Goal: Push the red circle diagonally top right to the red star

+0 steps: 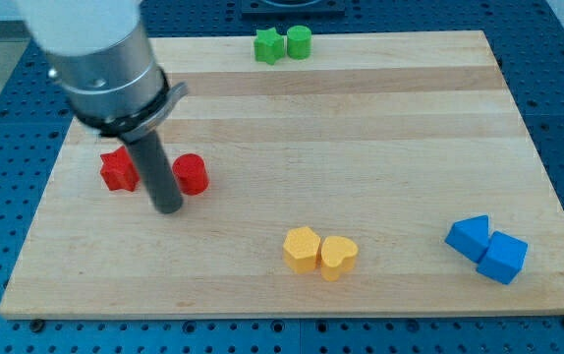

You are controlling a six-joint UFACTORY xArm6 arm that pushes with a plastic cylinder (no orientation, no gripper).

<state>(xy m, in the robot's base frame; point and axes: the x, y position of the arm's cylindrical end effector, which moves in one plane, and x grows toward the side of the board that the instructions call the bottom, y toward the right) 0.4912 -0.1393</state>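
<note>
Arm descends from the board's [361,128] top-left corner, rod near vertical. My tip [168,208], clawless and holding nothing, rests between red star [118,170] and red circle [192,174], near the left edge.

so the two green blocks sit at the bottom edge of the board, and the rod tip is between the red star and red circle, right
Not quite. In the camera view, the green star and green circle sit at the board's top edge, not the bottom. The rest holds: my tip is between the red star and the red circle.
</note>
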